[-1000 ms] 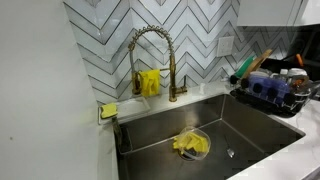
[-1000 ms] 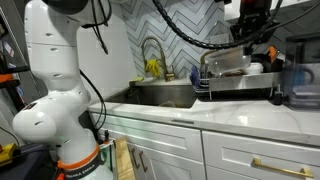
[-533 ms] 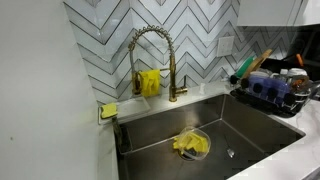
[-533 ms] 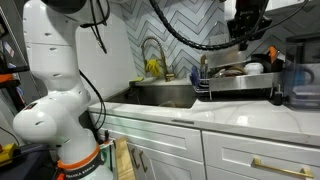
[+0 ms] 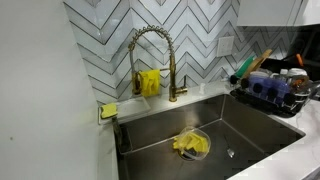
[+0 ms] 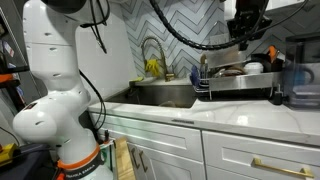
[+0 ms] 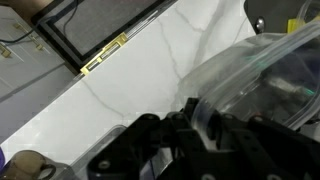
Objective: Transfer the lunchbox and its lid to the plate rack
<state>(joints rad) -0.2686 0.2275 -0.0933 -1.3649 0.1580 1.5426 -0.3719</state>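
My gripper (image 7: 190, 115) is shut on the rim of the translucent lunchbox (image 7: 270, 70), which fills the right of the wrist view. In an exterior view the gripper (image 6: 243, 40) hangs over the black wire plate rack (image 6: 235, 88) and the lunchbox (image 6: 228, 69) is held high above the counter. The rack (image 5: 270, 95) also shows beside the sink, with green- and wooden-handled tools standing in it. A clear shallow lid or dish (image 5: 192, 145) with a yellow cloth on it lies in the steel sink basin (image 5: 240, 125).
A brass faucet (image 5: 150, 55) arches over the sink, with a yellow cloth (image 5: 150, 82) hung on its arm and a yellow sponge (image 5: 108, 110) on the sink's corner. White marble counter (image 7: 150, 70) lies under the gripper. The robot's white base (image 6: 55, 80) stands by the cabinets.
The lunchbox has stayed in the gripper and risen slightly. The gripper stays over the rack. The sink has not changed.
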